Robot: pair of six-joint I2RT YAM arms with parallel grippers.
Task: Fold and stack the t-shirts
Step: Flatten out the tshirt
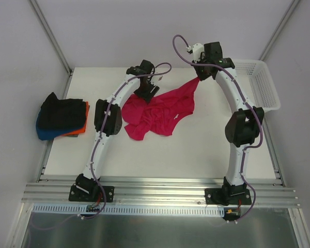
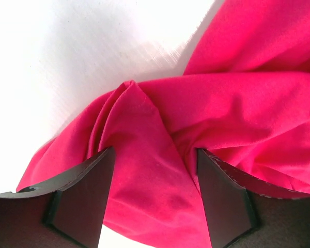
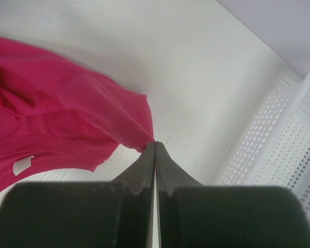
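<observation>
While crimson shirt (image 1: 155, 113) sprawls centre, basket (image 1: 259, 82) sits right, stack (image 1: 62, 118) left.

The crumpled crimson-pink cloth t-shirt (image 1: 155, 113) is lying on the white rectangular table (image 1: 196, 155). Well to that shirt's left, the folded stack of black, orange and blue cloth t-shirts (image 1: 62, 118) is sitting; well to its right, slightly behind, the white plastic mesh basket (image 1: 261, 85) is standing.
</observation>
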